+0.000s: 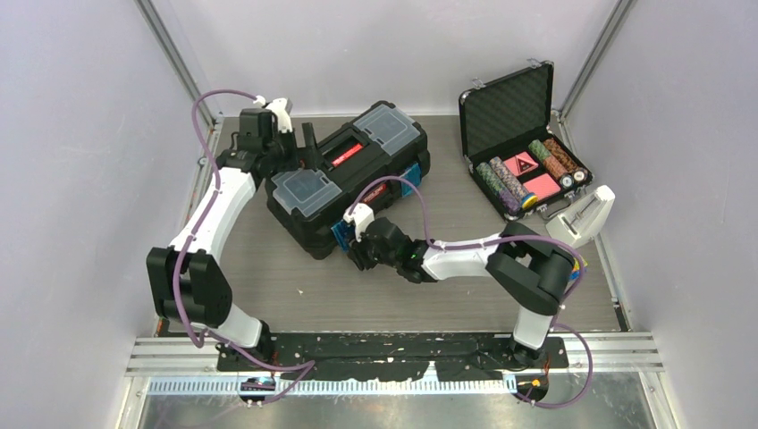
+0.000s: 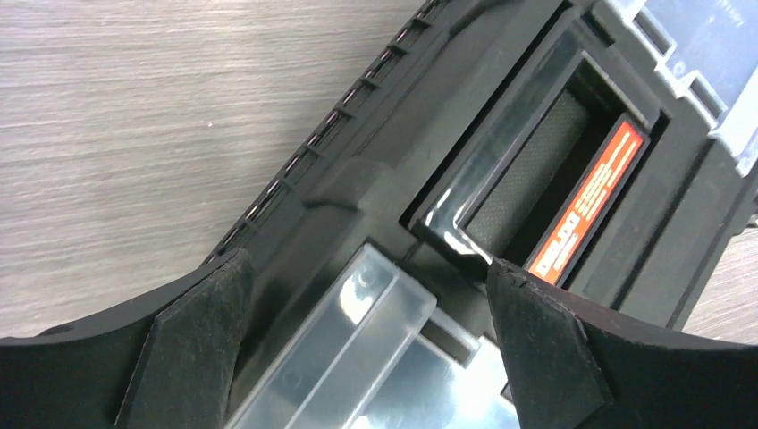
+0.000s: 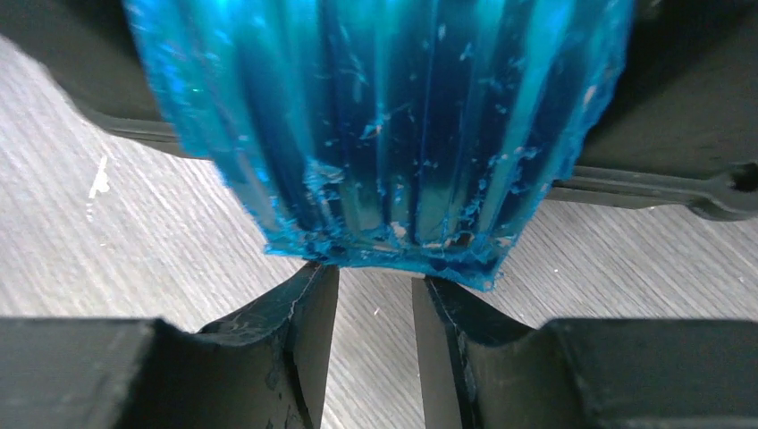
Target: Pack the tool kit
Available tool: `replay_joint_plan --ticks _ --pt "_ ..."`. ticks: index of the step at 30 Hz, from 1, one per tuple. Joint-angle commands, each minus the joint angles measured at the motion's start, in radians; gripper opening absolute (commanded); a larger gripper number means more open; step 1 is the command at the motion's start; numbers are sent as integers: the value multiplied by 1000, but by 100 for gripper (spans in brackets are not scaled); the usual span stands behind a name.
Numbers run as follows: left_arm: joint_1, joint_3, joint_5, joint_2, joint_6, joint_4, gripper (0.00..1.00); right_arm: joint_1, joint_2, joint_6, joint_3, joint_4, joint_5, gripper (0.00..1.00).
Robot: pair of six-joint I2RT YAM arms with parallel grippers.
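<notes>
The tool kit's black toolbox (image 1: 357, 174) lies slantwise mid-table with its lid down. It has a red label (image 2: 590, 201) and clear-lidded compartments (image 2: 357, 357). My left gripper (image 1: 295, 147) hovers over its back left end. In the left wrist view that gripper (image 2: 366, 268) is open wide, and the near corner of a clear lid shows between its fingers. My right gripper (image 1: 357, 246) is at the box's front side. In the right wrist view its tips (image 3: 375, 281) sit just under the lower edge of a blue latch (image 3: 384, 125), a narrow gap apart with only table between them. No hand tools show.
A smaller black foam-lined case (image 1: 523, 143) stands open at the back right with poker chips inside. A white object (image 1: 585, 214) lies in front of it, close to the right arm's elbow. Enclosure walls close in on the left, back and right.
</notes>
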Motion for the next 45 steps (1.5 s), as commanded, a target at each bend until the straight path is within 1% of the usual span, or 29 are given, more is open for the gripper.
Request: replay_joint_plan --ticks 1,3,6,9,13,15,19,23,26,36,41,45 --pt "-17 -67 201 71 -101 -63 97 -4 39 -7 72 143 66 41" --pt "-18 -98 214 74 -112 -41 97 -4 51 -10 79 172 78 39" --pt "-17 -135 202 70 -117 -19 96 -4 54 -20 92 173 74 39" --pt "-17 -118 160 66 -105 -33 97 -4 30 -25 69 126 51 42" --pt "-17 -71 123 75 -96 -54 97 -4 -71 -39 -52 74 35 50" --pt "-18 -53 113 84 -93 -62 97 -4 -126 -43 -98 45 43 51" --pt "-17 -47 89 96 -80 -72 97 -3 -234 -41 -165 65 45 52" --pt "-17 -55 79 100 -73 -74 97 1 -272 -45 -147 116 30 49" --pt "-18 -57 88 103 -78 -74 97 4 -258 -48 -115 153 25 46" --pt "-17 -96 138 115 -108 -46 97 4 -62 -40 6 189 41 39" --pt "-18 -149 192 114 -146 -2 96 4 19 -33 35 206 45 37" --pt "-39 -183 215 123 -164 20 95 4 54 -38 32 264 80 37"
